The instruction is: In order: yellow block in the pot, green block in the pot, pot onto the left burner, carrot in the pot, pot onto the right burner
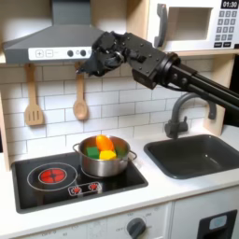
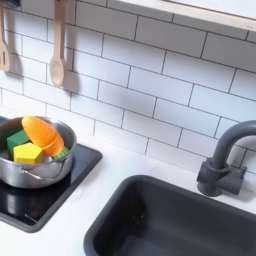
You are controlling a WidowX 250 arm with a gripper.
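Both fingers [image 1: 86, 62] hang apart, holding nothing.

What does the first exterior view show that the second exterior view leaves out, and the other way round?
First exterior view: the gripper raised high above the stove, the left burner with its bright red centre, the microwave and the range hood.

Second exterior view: a closer look into the pot, where the carrot lies on top of the yellow block and the green block.

Both exterior views: the pot holding all three pieces, the sink, the faucet and a wooden spoon on the tiled wall.
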